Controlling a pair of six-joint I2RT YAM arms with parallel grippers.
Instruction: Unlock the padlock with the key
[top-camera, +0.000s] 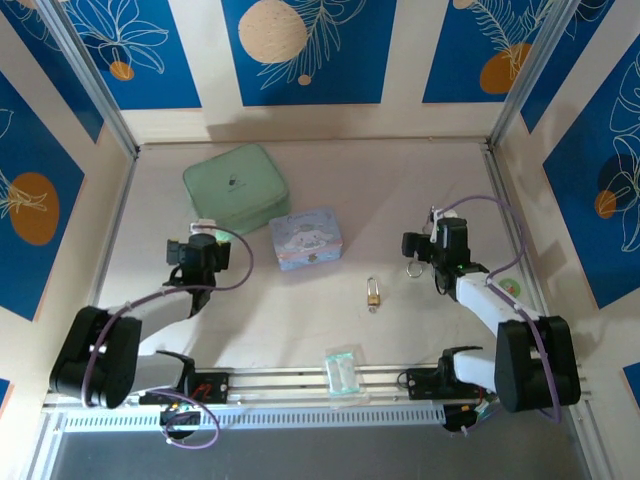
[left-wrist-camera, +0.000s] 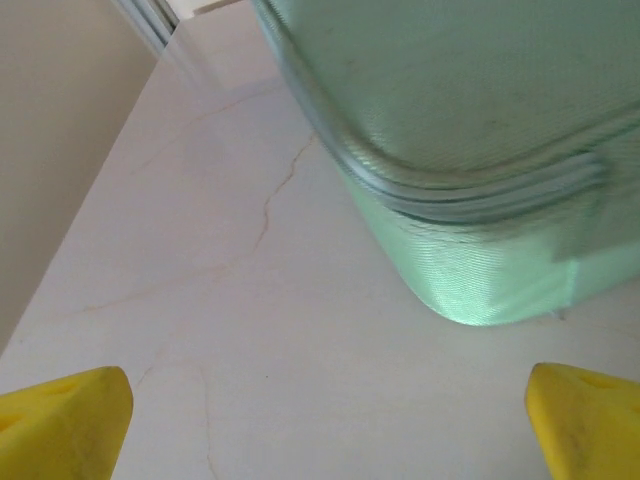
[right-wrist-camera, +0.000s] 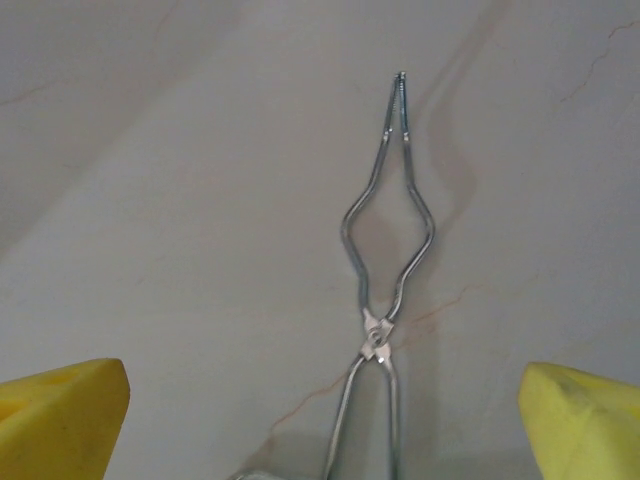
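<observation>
Padlock (top-camera: 372, 293) overhead — metal tongs (right-wrist-camera: 375, 335) at wrist.

I count five items, one of each kind: one padlock (top-camera: 372, 293), one green case (top-camera: 235, 186), one printed box (top-camera: 307, 238), one clear packet (top-camera: 341, 370), one pair of metal tongs.

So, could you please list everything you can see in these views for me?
padlock: one, brass-gold with a silver shackle, table centre-right.
metal tongs: one pair, silver, ahead between the right fingers.
cartoon box: one, pale blue, mid-table.
case: one, mint green, behind-left of the box.
plastic bag: one, clear, on the near rail.
table: one, pale marbled.
left fingers: two, yellow, wide apart, beside the case.
right fingers: two, yellow, wide apart.
</observation>
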